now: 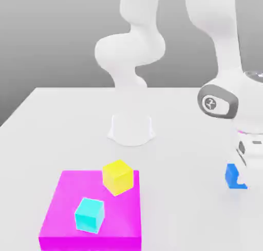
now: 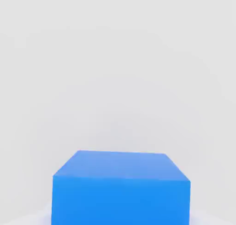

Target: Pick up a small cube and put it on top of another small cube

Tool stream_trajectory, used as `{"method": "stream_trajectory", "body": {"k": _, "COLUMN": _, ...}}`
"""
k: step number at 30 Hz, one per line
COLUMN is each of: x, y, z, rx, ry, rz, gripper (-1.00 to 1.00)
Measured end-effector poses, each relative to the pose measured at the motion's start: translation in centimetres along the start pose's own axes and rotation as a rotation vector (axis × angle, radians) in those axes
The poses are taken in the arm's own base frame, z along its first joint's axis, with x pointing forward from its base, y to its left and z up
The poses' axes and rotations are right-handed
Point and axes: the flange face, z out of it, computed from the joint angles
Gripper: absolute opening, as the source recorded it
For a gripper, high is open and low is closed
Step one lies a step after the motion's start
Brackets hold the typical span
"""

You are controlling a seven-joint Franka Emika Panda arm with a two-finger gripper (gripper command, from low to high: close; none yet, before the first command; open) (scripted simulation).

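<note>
Exterior view, blue cube [image 1: 235, 176] under tool [image 1: 244, 160]

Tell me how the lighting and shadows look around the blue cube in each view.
Exterior view: soft, even light, no glare, and the blue cube reads sharp at the exterior view's right. Hand view: the cube's top face is duller than its front, with a faint shadow at its base.

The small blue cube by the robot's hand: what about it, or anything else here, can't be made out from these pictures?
- Small plain blue cube: in the exterior view the white arm's hand covers part of it; in the hand view the picture's edge cuts off its base.
- Whether the cube rests on the white table or is lifted: cannot tell.
- Gripper fingers: their state cannot be told.
- Magenta flat block: its front is cut off by the exterior view's edge.
</note>
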Motion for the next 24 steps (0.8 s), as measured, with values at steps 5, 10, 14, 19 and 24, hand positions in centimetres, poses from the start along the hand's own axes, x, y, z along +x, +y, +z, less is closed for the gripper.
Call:
{"method": "stream_trajectory", "body": {"k": 5, "x": -2.6, "y": 12.4, "z": -5.1, "rx": -0.024, "ry": 0.000, "rz": 0.272, "gripper": -1.00}}
{"method": "stream_trajectory", "body": {"k": 10, "x": -7.8, "y": 20.5, "z": -9.7, "rx": -0.026, "ry": -0.002, "rz": 0.480, "gripper": -1.00}}
{"method": "stream_trajectory", "body": {"k": 14, "x": -14.4, "y": 26.4, "z": -12.7, "rx": -0.008, "ry": -0.002, "rz": 0.680, "gripper": -1.00}}
{"method": "stream_trajectory", "body": {"k": 19, "x": -17.4, "y": 28.4, "z": -9.9, "rx": 0.007, "ry": 0.000, "rz": 0.765, "gripper": -1.00}}
{"method": "stream_trajectory", "body": {"k": 24, "x": -17.6, "y": 28.4, "z": -7.8, "rx": 0.005, "ry": 0.000, "rz": 0.768, "gripper": 1.00}}
